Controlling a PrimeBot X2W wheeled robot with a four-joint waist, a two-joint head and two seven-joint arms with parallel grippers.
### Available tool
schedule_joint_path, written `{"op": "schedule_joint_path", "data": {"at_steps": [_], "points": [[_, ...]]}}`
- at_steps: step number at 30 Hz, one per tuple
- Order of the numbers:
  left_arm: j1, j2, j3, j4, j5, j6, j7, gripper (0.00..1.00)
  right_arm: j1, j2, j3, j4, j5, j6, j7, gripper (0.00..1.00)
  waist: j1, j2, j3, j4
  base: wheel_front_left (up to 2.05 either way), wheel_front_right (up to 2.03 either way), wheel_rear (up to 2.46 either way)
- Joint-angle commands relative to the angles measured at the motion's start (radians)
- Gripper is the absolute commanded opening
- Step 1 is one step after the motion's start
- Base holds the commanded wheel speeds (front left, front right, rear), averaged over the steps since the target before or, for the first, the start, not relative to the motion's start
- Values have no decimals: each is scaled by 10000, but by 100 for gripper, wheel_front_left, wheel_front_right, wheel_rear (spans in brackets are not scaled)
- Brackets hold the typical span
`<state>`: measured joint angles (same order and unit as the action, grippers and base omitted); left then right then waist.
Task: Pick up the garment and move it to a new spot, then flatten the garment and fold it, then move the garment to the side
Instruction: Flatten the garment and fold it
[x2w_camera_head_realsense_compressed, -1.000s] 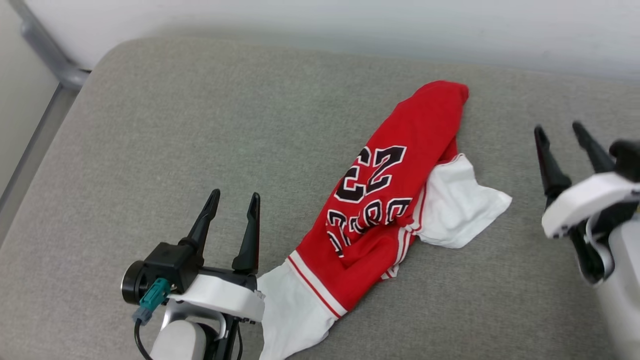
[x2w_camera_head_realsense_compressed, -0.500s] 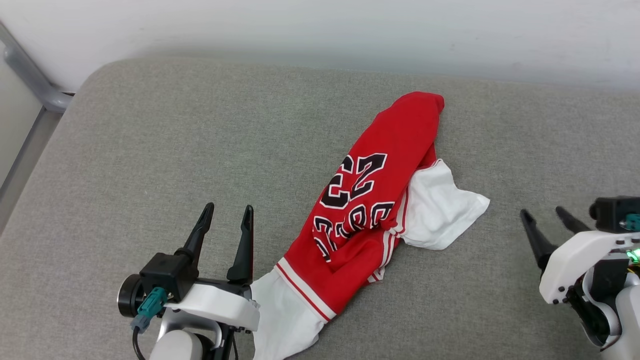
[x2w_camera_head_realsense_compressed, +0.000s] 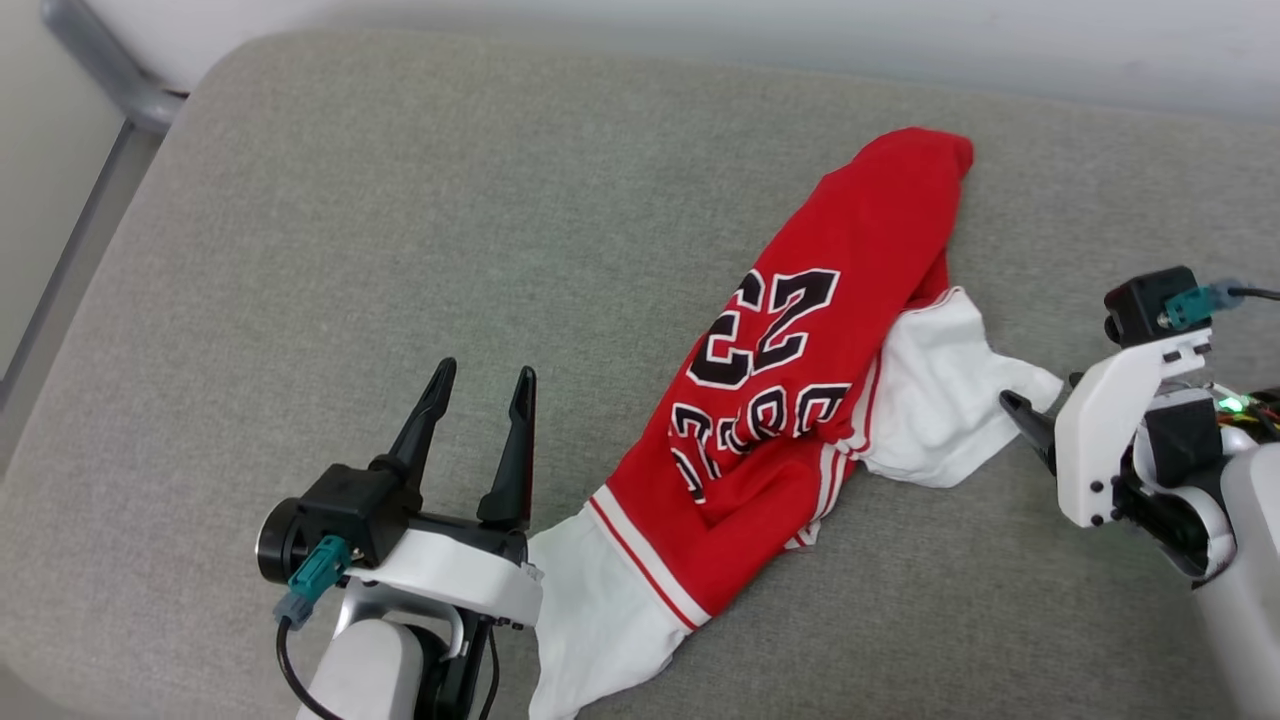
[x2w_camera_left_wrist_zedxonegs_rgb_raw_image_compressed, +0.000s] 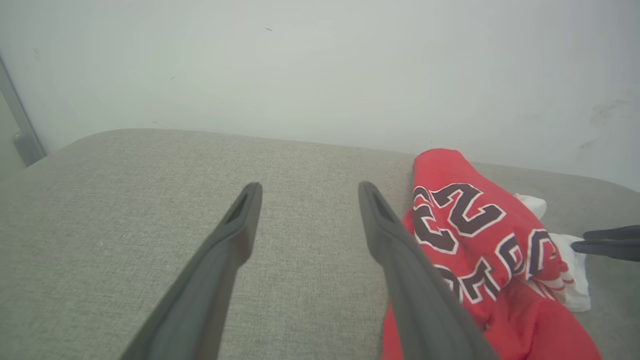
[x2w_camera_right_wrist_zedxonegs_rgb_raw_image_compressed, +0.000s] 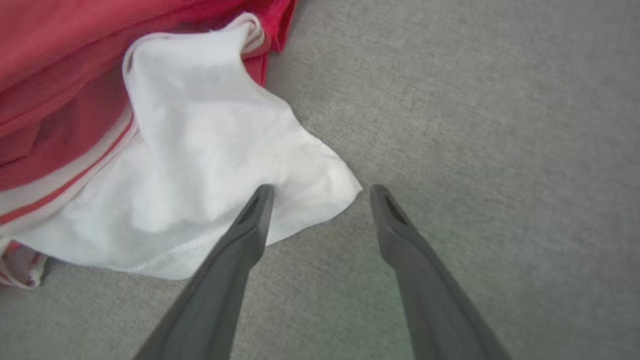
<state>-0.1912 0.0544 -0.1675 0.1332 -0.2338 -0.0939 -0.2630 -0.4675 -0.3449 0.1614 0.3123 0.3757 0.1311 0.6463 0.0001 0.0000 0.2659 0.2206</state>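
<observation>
Crumpled red knit garment (x2w_camera_head_realsense_compressed: 800, 400), with white sleeves and black block numerals, lies right of centre on a grey woven cushion (x2w_camera_head_realsense_compressed: 350, 250). The left gripper (x2w_camera_head_realsense_compressed: 485, 370) hovers at its near left, jaws spread and empty. The right gripper (x2w_camera_right_wrist_zedxonegs_rgb_raw_image_compressed: 321, 190), raised well apart a second ago, now points at the right sleeve (x2w_camera_right_wrist_zedxonegs_rgb_raw_image_compressed: 200, 150) corner, jaws released.

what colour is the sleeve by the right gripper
The sleeve is white, with red stripes along its trim. It shows best in the right wrist view.
</observation>
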Motion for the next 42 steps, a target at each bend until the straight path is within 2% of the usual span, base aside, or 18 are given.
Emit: {"op": "schedule_joint_path", "data": {"at_steps": [1, 7, 8, 9, 10, 14, 20, 28, 33, 36, 40, 42], "points": [[-122, -20, -39, -19, -60, -1, -24, 100, -172, -113, 102, 141, -65, -7, 42, 100, -1, 0, 260, 239, 0, 0, 0], [-312, -42, -92, 28, -212, 33, -24, 100, -239, -58, 1336, 1764, 643, 11, 1548, 100, -1, 0, 578, 490, 0, 0, 0], [-328, -42, -94, 40, -228, 39, -24, 100, -175, -44, 1458, 1922, 737, 10, 1809, 84, -1, 0, 594, 501, 0, 0, 0], [-355, -44, -102, 51, -239, 44, -24, 100, -146, -40, 1557, 2012, 848, 11, 1966, 26, -1, 0, 610, 513, 0, 0, 0], [-379, -44, -111, 60, -256, 48, -24, 100, -139, -10, 1608, 2114, 983, 11, 2132, 0, -1, 0, 611, 519, 0, 0, 0], [-332, -45, -115, 122, -313, 99, -24, 100, -448, -152, 1584, 1949, 1123, 8, 1867, 0, -1, 0, 458, 466, 0, 0, 0], [-4, -43, 24, 253, -138, 149, -24, 100, -858, -250, 928, 863, 1076, -6, 858, 0, -1, 0, -97, 119, 0, 0, 0], [407, 84, 271, 355, 33, 128, -24, 100, 329, -262, -686, -1310, 583, -7, 682, 0, -1, 0, -841, -586, 0, 0, 0], [669, 175, 326, 407, 89, 169, -24, 100, 1832, 84, -2169, -2700, 155, -7, 1117, 0, -1, 0, -1207, -986, 0, 0, 0], [831, 229, 329, 443, 80, 194, -24, 100, 2915, 513, -3148, -3380, -68, -6, 1338, 0, -1, 0, -1366, -1156, 0, 0, 0], [1016, 294, 300, 482, 41, 229, 27, 100, 4283, 1195, -4347, -3762, -131, -6, 1425, 0, -1, 0, -1542, -1273, 0, 0, 0], [1054, 323, 302, 483, 32, 227, 64, 100, 4567, 1390, -4613, -3782, -140, -6, 1396, 0, -1, 0, -1574, -1290, 0, 0, 0]]}}
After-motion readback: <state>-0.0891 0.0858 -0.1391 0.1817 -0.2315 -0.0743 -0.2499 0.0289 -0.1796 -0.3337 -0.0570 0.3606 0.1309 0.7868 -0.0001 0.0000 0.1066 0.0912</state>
